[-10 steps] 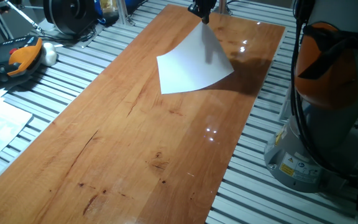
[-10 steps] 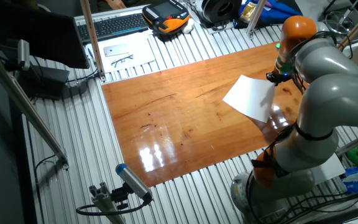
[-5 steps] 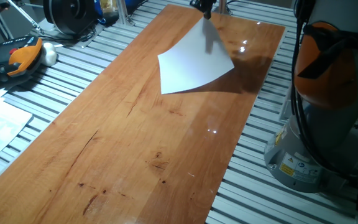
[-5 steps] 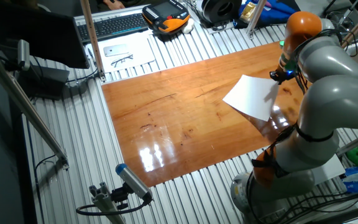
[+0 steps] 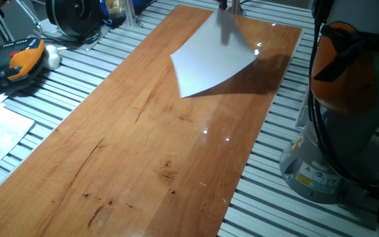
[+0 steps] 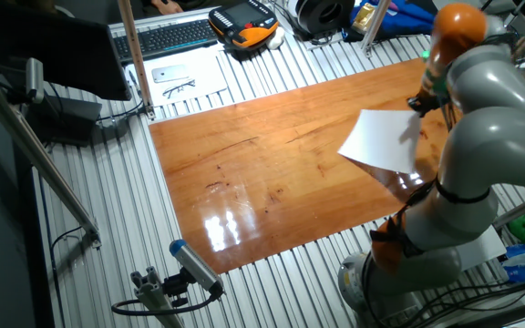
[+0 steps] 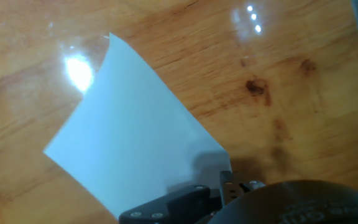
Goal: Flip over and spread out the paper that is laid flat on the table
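In one fixed view the paper [image 5: 212, 62] hung by its far corner from the gripper [image 5: 223, 5] and sloped down toward the near left over the far end of the brown surface [image 5: 143, 151]. In the other fixed view the paper [image 6: 381, 141] hung by the robot's arm [image 6: 481, 109], with the brown surface under it. In the hand view the gripper [image 7: 224, 186] was pinched tight on one corner, and the paper [image 7: 129, 130] spread up and left, blank side showing.

Glossy reddish-brown table [image 5: 143, 138] (scratched, with lamp glare).
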Tool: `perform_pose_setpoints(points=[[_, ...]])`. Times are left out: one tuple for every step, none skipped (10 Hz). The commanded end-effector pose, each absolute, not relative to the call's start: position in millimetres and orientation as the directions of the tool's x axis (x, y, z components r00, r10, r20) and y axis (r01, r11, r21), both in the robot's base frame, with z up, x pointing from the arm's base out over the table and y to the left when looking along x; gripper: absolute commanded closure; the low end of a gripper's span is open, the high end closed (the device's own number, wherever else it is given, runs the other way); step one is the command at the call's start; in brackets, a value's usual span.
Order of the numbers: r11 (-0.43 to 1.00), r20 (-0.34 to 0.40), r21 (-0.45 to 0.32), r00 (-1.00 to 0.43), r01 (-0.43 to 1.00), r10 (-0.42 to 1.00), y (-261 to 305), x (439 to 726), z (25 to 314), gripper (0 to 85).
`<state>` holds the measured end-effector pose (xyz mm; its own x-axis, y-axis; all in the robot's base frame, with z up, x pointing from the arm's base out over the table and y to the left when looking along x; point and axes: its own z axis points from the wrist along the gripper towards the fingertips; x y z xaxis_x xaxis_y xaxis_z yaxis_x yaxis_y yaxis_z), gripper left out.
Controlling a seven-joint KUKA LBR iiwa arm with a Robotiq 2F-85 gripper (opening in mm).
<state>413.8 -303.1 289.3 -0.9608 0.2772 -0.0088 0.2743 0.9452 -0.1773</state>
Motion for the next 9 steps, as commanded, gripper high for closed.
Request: perform_pose_setpoints(points=[[0.945,-0.009,-0.177,-0.961,0.274,0.277,-306,412,293,85.0],[0.946,-0.014,-0.180,-0.962,0.271,0.273,-308,409,297,85.0],[0.946,-0.013,-0.177,-0.962,0.272,0.274,-313,404,304,85.0],[0.947,-0.014,-0.172,-0.962,0.272,0.274,-317,399,309,85.0],[0.948,-0.009,-0.161,-0.961,0.274,0.276,-322,395,315,85.0],[0.950,0.000,-0.153,-0.961,0.274,0.277,-325,395,317,85.0],[0.952,0.007,-0.148,-0.963,0.266,0.270,-330,395,319,85.0],[0.955,0.010,-0.147,-0.965,0.257,0.262,-335,395,321,85.0],[0.956,0.009,-0.151,-0.967,0.250,0.254,-338,394,323,85.0]])
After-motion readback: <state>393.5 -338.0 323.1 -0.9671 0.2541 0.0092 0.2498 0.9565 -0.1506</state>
